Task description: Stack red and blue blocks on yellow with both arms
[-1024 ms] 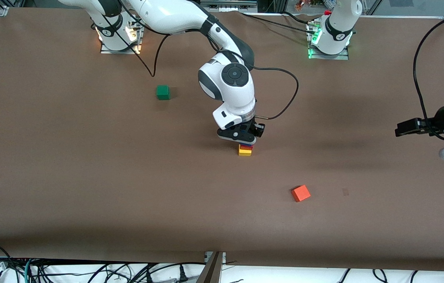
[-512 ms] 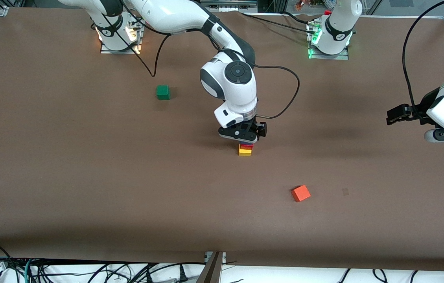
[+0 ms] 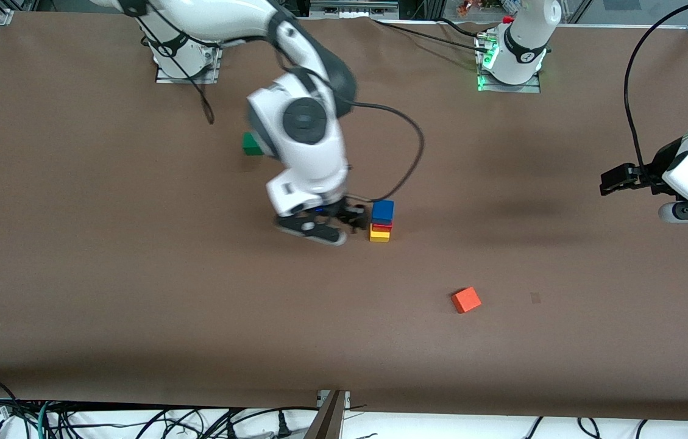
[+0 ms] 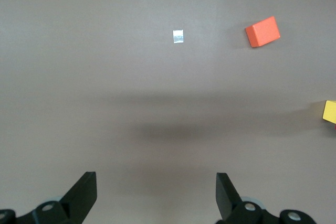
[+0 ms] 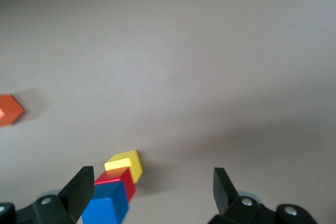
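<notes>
Stack done: blue block (image 3: 383,211) on red block (image 3: 381,227) on yellow block (image 3: 379,235), just beside right gripper (image 3: 344,227), fingers apart. Left gripper (image 3: 609,186) waited, fingers apart, empty. Best to withdraw gently, clear of stack.

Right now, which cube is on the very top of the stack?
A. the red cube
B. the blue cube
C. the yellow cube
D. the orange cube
B: the blue cube sits on the red cube, which rests on the yellow cube, while the open right claw is beside the stack, holding nothing.
</notes>
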Tool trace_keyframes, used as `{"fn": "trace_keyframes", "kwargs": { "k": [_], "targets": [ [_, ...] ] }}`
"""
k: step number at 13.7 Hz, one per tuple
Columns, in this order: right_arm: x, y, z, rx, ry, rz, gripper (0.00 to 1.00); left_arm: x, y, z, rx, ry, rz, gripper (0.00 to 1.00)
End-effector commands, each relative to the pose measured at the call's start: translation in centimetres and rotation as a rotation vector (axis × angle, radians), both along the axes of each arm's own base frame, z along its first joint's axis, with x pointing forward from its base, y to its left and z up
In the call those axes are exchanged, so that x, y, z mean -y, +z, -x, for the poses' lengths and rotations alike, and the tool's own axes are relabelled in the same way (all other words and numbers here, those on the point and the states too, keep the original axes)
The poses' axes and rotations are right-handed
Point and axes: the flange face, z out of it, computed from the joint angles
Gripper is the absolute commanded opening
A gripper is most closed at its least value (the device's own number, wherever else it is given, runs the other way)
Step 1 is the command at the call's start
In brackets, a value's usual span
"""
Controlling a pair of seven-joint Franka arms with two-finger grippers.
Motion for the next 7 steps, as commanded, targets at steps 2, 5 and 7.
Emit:
{"fn": "trace_keyframes", "kwargs": {
  "k": [2, 5, 7],
  "targets": [
    [10.1, 5.5, -0.2, -0.087, 0.052, -0.008, 1.00, -0.7, 1.5, -0.5, 0.036, 0.002, 0.011, 1.00],
    [18.2, 8.0, 2.3, -0.097, 0.119, -0.025, 1.00, -0.7, 1.5, -0.7, 0.038, 0.009, 0.018, 1.00],
    [23.6, 8.6, 5.1, -0.112, 0.154, -0.034, 1.00, -0.7, 1.5, -0.7, 0.038, 0.006, 0.021, 1.00]
  ]
}}
